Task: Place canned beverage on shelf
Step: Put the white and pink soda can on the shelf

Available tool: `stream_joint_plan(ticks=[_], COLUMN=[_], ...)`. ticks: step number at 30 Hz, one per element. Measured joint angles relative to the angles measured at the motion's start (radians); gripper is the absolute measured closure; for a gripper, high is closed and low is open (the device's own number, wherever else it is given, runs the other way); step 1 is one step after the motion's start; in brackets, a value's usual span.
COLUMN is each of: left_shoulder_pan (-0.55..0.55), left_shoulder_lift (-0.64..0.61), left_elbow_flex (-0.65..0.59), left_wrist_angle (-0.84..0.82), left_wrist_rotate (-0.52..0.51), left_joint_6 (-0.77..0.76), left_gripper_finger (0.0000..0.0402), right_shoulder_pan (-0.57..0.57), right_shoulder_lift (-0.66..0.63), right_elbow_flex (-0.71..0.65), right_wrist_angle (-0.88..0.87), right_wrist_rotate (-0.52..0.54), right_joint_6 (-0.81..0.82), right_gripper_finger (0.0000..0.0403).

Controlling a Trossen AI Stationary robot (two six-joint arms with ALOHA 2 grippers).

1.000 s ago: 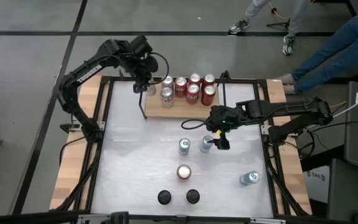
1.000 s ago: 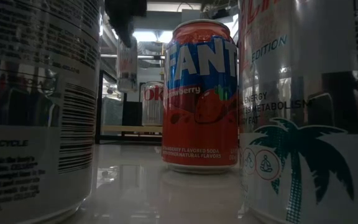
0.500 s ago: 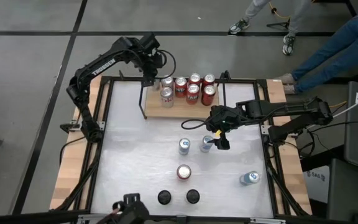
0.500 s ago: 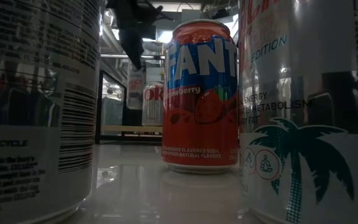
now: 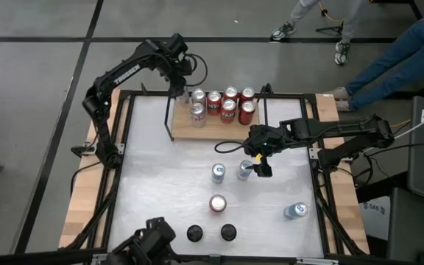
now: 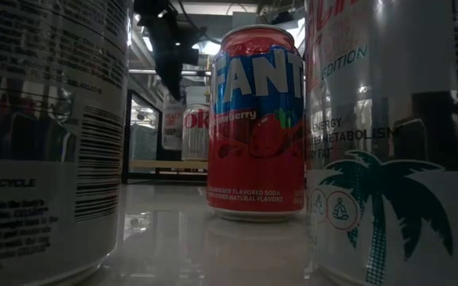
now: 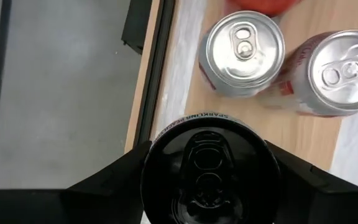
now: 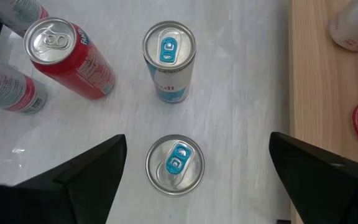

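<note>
My left gripper (image 5: 180, 93) is at the far left corner of the shelf (image 5: 212, 131), shut on a can with a black top (image 7: 210, 168). The shelf is a light-wood board with thin black rods at its ends, and several cans (image 5: 228, 107) stand on it. In the low view the held can (image 6: 173, 121) hangs under the dark gripper beside the shelf's cans; whether its base is on the board I cannot tell. My right gripper (image 5: 260, 160) is wide open above a slim silver can (image 8: 174, 165), its fingers on either side and clear of it. My left gripper pinches the black-topped can between its two fingers (image 7: 110, 183), on opposite sides of the can's wall just under the top rim (image 7: 151, 163). The fingers come from above, pointing down. The can is upright, over the board's (image 7: 303, 137) far left corner.
On the white tabletop stand a second slim can (image 5: 218, 173), a red Fanta can (image 5: 217, 203), two black-topped cans (image 5: 194, 233) near the front edge and one can (image 5: 294, 211) at the right. People's legs (image 5: 389, 59) show beyond the far right corner.
My left gripper has carried the can toward the table's right, to the shelf's far left corner, and has come down, so that the can now hangs level with the shelf's cans in the low view. My right arm has kept still.
</note>
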Motion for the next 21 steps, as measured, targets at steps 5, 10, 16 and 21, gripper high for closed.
stream_joint_plan(ticks=[5, 10, 16, 21], left_shoulder_pan=[0.010, 0.010, 0.017, 0.019], left_shoulder_lift=[0.027, 0.046, 0.056, 0.047], left_elbow_flex=[0.000, 0.000, -0.051, -0.091], left_wrist_angle=[0.005, 0.006, 0.030, 0.059], left_wrist_rotate=[0.039, 0.038, 0.032, 0.031], left_joint_6=[-0.006, -0.013, -0.028, -0.032], left_gripper_finger=[0.0164, 0.0164, 0.0164, 0.0164], right_shoulder_pan=[0.000, 0.000, 0.000, 0.000], right_shoulder_lift=[0.000, 0.000, 0.000, 0.000], right_elbow_flex=[0.000, 0.000, 0.000, 0.000], right_wrist_angle=[0.000, 0.000, 0.000, 0.000], right_wrist_rotate=[0.000, 0.000, 0.000, 0.000], right_joint_6=[0.000, 0.000, 0.000, 0.000], right_gripper_finger=[0.0020, 0.0020, 0.0020, 0.0020])
